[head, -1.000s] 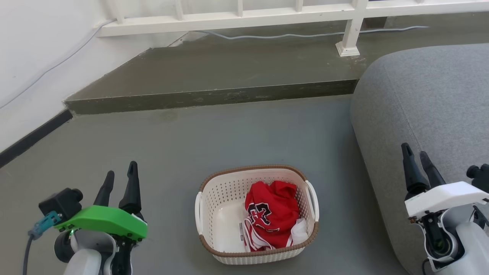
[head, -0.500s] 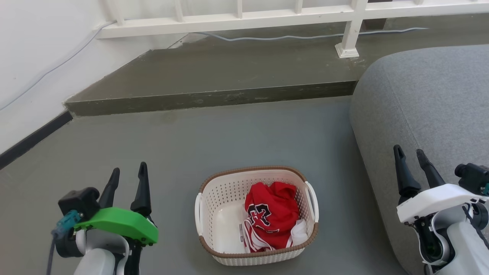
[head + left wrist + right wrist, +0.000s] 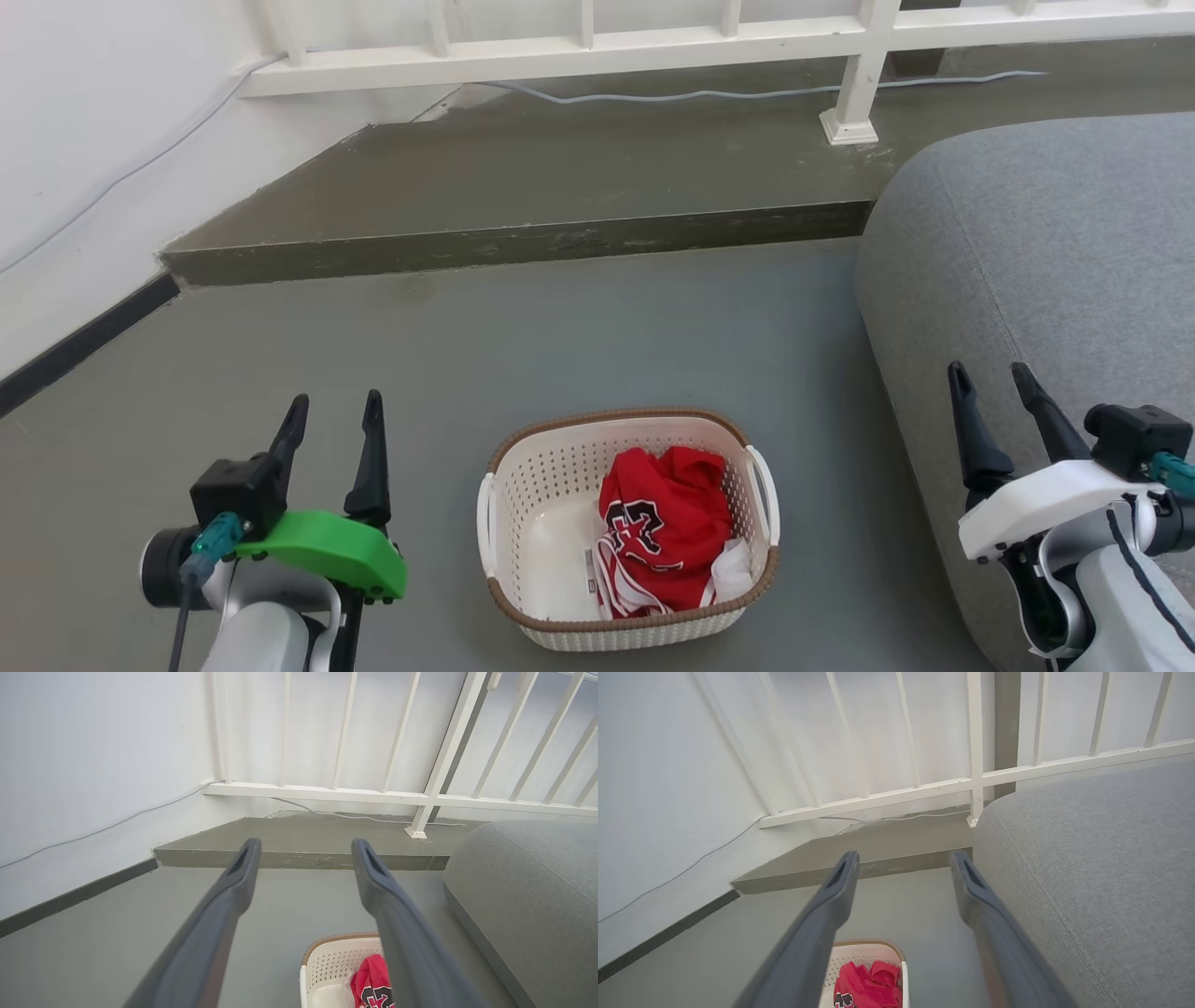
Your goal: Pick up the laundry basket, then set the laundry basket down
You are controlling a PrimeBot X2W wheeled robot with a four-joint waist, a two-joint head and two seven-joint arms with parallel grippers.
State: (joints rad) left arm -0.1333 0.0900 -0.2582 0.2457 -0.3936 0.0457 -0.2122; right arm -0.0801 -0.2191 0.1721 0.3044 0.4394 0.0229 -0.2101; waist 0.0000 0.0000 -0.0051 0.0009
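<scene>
One small cream-white plastic basket (image 3: 551,485) with holes and a brown rim is sitting on the grey floor (image 3: 560,327). Two white loop handles (image 3: 485,523) are sticking out from it, one on each side. One red shirt (image 3: 667,523) is lying inside it. Two robot claws are showing: the left claw (image 3: 336,401) under a green cover and the right claw (image 3: 986,369) under a white cover. Each claw is holding up two long dark fingers (image 3: 233,882), making four. One big soft grey seat (image 3: 1046,261) is sitting beside the basket. One white railing (image 3: 579,51) is standing at the back.

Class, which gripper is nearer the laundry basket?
Left. The left gripper hovers just left of the laundry basket; the right gripper is farther off to its right, by the sofa.
</scene>
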